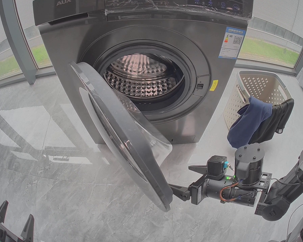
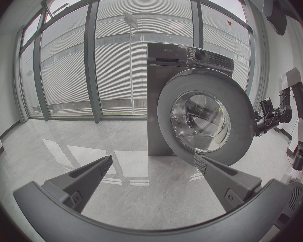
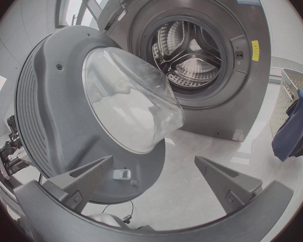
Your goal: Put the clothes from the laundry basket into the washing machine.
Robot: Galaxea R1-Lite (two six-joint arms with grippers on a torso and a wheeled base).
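The grey washing machine (image 1: 141,27) stands with its round door (image 1: 124,138) swung wide toward me, and the steel drum (image 1: 141,74) shows no clothes. To its right, the beige laundry basket (image 1: 259,84) has a blue garment (image 1: 249,121) and a black garment (image 1: 276,118) hanging over its front rim. My right gripper (image 1: 181,178) is open, low beside the door's free edge, left of the basket. In the right wrist view its fingers (image 3: 91,172) flank the door's inner side (image 3: 50,118) with nothing held. My left gripper (image 1: 13,217) is open, low at the near left.
The open door takes up the space in front of the machine. Glossy grey floor (image 1: 50,135) spreads to the left and in front. Window frames (image 1: 13,34) stand behind the machine. The basket sits close to the machine's right side.
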